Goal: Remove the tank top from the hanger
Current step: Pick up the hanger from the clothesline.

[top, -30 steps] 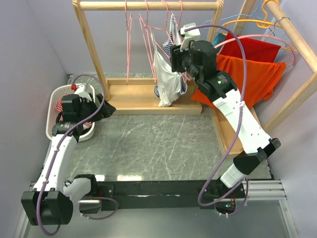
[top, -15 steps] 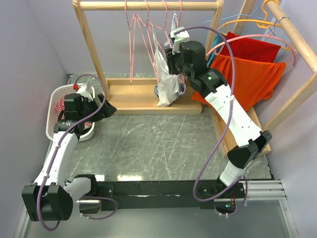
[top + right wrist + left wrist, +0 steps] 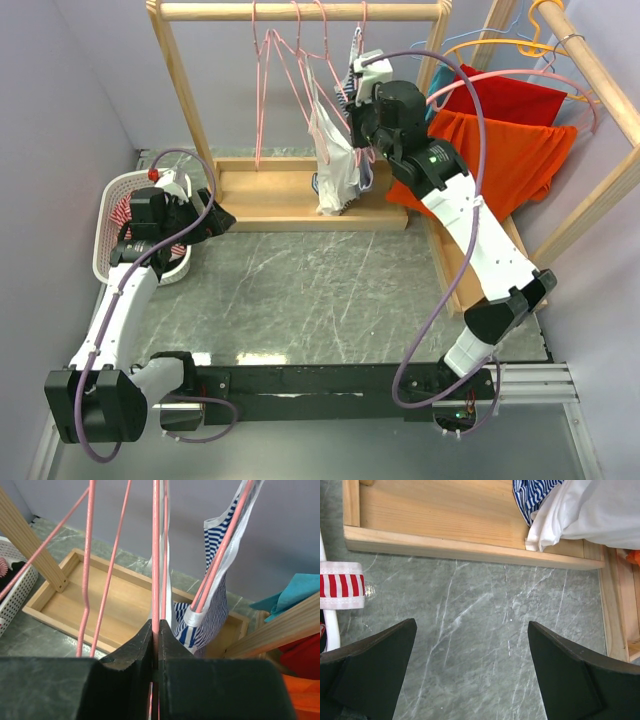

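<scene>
A white tank top (image 3: 335, 160) hangs on a pink hanger (image 3: 322, 70) from the wooden rack's rail (image 3: 300, 12), with a blue-striped tank top (image 3: 349, 85) just behind it. My right gripper (image 3: 360, 120) is up at the garments and shut on a pink hanger wire (image 3: 156, 555). The white fabric (image 3: 168, 580) lies right beside that wire, and the striped top (image 3: 215, 605) is on its own hanger to the right. My left gripper (image 3: 205, 215) is open and empty low over the marble table (image 3: 470, 625). The white top's hem (image 3: 600, 515) shows in the left wrist view.
Several bare pink hangers (image 3: 262, 70) hang left of the garments. The rack's wooden base tray (image 3: 270, 195) lies below. A white basket (image 3: 112, 215) with a red-striped garment (image 3: 340, 585) sits by my left gripper. Orange and red cloths (image 3: 510, 150) drape by a second rack (image 3: 590, 60) on the right.
My right gripper moved slightly left, then back a little right, and closed on the hanger wire; the white tank top swayed a little. The left arm has not moved.
</scene>
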You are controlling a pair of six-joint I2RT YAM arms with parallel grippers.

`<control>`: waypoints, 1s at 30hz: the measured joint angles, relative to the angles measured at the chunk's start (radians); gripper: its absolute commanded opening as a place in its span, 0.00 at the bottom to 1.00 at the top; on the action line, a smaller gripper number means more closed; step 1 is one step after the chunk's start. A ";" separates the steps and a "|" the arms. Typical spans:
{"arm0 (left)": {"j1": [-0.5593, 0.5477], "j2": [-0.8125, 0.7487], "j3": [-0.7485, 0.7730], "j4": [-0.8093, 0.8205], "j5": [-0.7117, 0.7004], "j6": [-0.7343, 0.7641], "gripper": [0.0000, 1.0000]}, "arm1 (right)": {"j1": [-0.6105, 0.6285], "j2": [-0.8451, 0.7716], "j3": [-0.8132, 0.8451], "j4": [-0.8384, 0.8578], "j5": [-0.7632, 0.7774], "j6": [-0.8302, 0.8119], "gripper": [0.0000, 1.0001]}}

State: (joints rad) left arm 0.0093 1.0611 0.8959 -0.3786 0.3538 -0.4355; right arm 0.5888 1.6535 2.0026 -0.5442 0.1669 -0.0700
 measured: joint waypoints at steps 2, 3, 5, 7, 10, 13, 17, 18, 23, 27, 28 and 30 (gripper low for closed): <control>0.000 0.000 0.000 0.000 0.000 0.000 0.99 | 0.001 -0.011 0.000 0.001 0.001 0.002 0.02; 0.000 0.001 0.000 0.000 0.000 0.000 0.99 | 0.003 -0.018 0.000 0.003 0.004 0.003 0.01; 0.000 0.002 0.000 0.000 -0.001 0.000 0.99 | 0.008 -0.030 0.000 0.006 0.011 0.006 0.00; 0.000 0.004 0.000 0.000 -0.001 0.000 1.00 | 0.018 -0.042 0.000 0.013 0.024 0.013 0.00; 0.000 0.006 0.000 0.000 -0.001 0.000 1.00 | 0.027 -0.054 0.000 0.027 0.045 0.024 0.00; 0.000 0.011 0.000 0.000 -0.002 -0.004 0.99 | 0.039 -0.075 -0.011 0.062 0.053 0.037 0.00; 0.000 0.012 0.000 0.000 -0.003 -0.005 1.00 | 0.049 -0.107 -0.028 0.085 0.054 0.052 0.00; 0.000 0.012 0.000 0.000 -0.003 -0.005 0.99 | 0.051 -0.112 -0.028 0.086 0.055 0.058 0.00; 0.000 0.012 0.000 -0.002 -0.004 -0.005 0.99 | 0.061 -0.134 -0.042 0.063 0.059 0.090 0.00; 0.000 0.012 0.000 -0.004 -0.004 -0.005 1.00 | 0.082 -0.216 -0.158 0.047 0.052 0.121 0.00; 0.000 0.012 0.000 -0.005 -0.004 -0.005 0.99 | 0.087 -0.244 -0.189 0.039 0.047 0.130 0.00; 0.000 0.012 0.000 -0.005 -0.005 -0.005 1.00 | 0.097 -0.286 -0.226 0.022 0.026 0.149 0.00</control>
State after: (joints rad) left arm 0.0093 1.0733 0.8959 -0.3832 0.3492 -0.4400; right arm 0.6861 1.3670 1.7763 -0.5220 0.1925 0.0788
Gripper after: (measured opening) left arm 0.994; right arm 0.104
